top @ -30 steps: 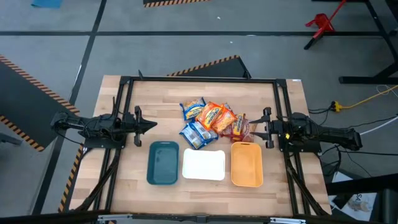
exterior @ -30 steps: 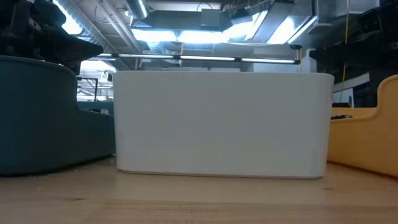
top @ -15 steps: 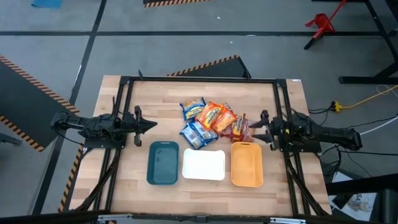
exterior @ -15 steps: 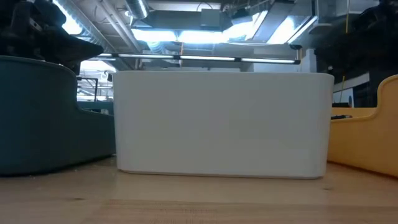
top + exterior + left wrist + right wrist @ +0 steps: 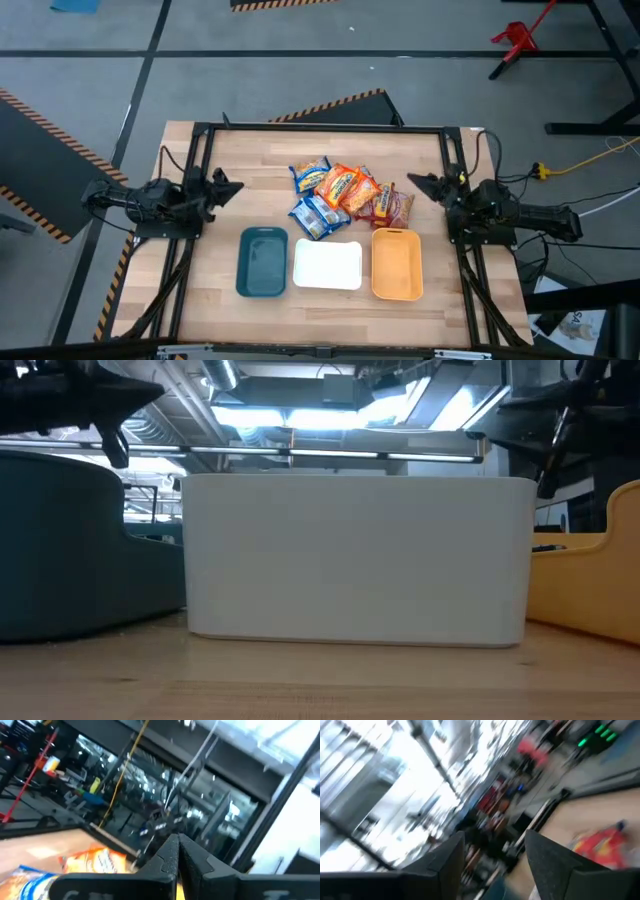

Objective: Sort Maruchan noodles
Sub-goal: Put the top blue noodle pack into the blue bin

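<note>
Noodles [image 5: 345, 193] sit in a loose heap just behind the white tray [image 5: 327, 265], toward the table's [image 5: 270, 150] far side: blue pkt [image 5: 310, 173] at heap's far left, two orange pkts [image 5: 348, 187] in the middle, another blue one [image 5: 317, 216] nearest the tray, a dark red pkt [image 5: 389, 205] on the right, just behind the orange tray [image 5: 396, 264]. Pkts overlap and touch each other; none lies in a tray. Teal tray [image 5: 262, 262] is left of the white tray, orange tray right of it, all three side by side in a row. L gripper [image 5: 232, 187] hangs left of the heap, well apart from it, behind the teal tray; in the L wrist view its fingers [image 5: 170, 854] meet tip to tip, so closed, holding nothing, w/ an orange pkt [image 5: 95, 861] and a blue pkt [image 5: 25, 877] visible past them. R gripper [image 5: 417, 183] is right of the heap, near the red pkt but not touching; in the R wrist view its fingers [image 5: 447, 857] stand wide apart, nothing between them, and the red pkt [image 5: 600, 840] shows farther off. Low view: white tray [image 5: 355, 555] fills the middle, teal [image 5: 80, 540] and orange [image 5: 590, 585] trays at its sides, arms dark above; heap is hidden behind it.
</note>
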`<action>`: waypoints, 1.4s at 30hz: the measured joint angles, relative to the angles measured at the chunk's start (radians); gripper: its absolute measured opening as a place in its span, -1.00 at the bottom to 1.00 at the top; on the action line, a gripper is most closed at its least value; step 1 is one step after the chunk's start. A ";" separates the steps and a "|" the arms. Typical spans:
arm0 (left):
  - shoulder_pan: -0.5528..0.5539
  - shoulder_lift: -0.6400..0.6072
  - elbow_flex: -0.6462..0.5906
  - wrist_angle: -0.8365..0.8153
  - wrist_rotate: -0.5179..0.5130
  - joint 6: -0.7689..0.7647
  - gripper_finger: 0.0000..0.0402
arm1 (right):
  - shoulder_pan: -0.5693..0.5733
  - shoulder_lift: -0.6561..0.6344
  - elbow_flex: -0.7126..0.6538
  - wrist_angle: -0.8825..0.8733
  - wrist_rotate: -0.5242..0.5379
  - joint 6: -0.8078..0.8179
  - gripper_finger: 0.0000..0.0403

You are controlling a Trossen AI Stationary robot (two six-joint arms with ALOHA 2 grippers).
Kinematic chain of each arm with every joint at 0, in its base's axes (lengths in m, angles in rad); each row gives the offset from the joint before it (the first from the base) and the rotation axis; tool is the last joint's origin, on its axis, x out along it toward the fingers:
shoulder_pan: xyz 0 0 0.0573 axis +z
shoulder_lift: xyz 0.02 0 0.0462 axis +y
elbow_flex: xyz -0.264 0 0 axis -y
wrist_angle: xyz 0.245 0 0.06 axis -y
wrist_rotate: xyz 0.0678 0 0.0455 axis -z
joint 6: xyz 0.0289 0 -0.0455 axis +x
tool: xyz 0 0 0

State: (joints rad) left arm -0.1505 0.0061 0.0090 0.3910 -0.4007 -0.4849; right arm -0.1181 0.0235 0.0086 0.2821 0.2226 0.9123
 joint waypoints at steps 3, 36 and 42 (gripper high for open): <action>0.000 0.000 0.000 0.043 -0.081 -0.005 -1.00 | 0.000 0.000 0.000 0.000 0.082 0.000 -0.03; 0.000 0.267 0.291 0.324 -0.380 0.173 -0.80 | 0.000 0.000 0.015 -0.164 0.287 -0.170 -0.03; 0.000 0.513 0.525 0.170 -0.360 0.358 -0.47 | 0.000 0.000 0.027 -0.179 0.301 -0.227 -0.03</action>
State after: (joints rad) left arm -0.1501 0.5191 0.5339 0.5614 -0.7605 -0.1269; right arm -0.1181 0.0238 0.0357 0.1028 0.5240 0.6852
